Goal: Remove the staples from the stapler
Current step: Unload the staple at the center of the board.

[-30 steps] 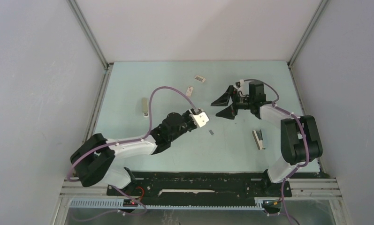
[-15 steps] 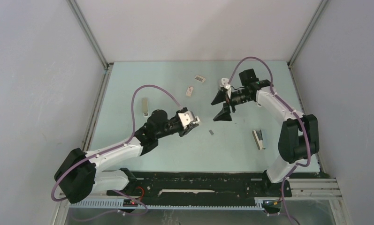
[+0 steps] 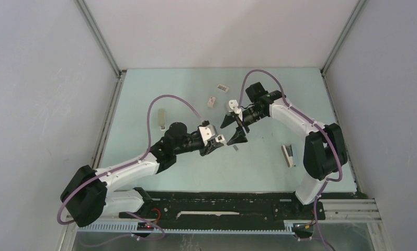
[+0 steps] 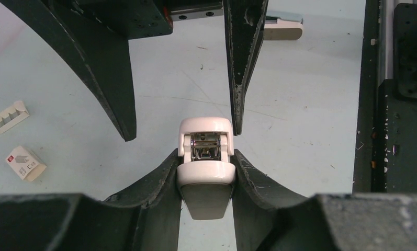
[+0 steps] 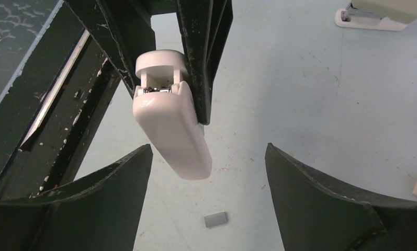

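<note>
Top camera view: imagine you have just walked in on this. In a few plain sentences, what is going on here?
The left gripper holds a small white stapler clamped between its fingers, lifted off the table. The right gripper is open, with its fingers on either side of the stapler's free end, not closed on it. One grey strip of staples lies on the table below them. A second stapler lies untouched to the right.

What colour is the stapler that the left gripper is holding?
White, slightly cream; the stapler shows best in the right wrist view.
</note>
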